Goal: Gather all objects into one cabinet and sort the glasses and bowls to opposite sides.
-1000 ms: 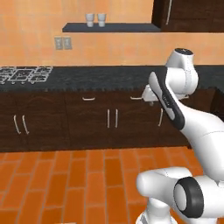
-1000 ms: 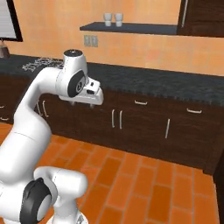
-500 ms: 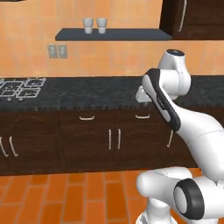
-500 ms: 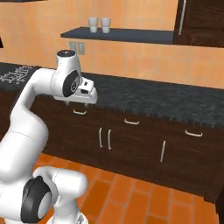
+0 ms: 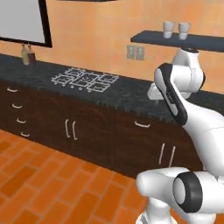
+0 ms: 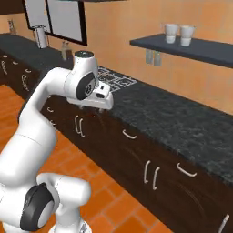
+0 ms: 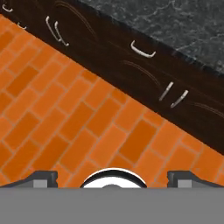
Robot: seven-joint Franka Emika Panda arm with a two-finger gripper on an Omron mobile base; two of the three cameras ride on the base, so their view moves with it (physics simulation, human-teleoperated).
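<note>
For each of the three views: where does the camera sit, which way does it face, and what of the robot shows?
Left base view: behind the arm's left, facing the stovetop and counter; the arm rises at right.
Right base view: behind its right, same stovetop; the arm rises at left.
Hand view: on the hand, looking down at brick floor and base cabinets; open jaws' tips at bottom.
Both base views share the wall shelf with two cups.

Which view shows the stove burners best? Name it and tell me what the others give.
The left base view: the stove burners lie open on the dark counter, whole grid visible. In the right base view the burners sit partly hidden behind the arm. The hand view looks at brick floor and base cabinets.
</note>
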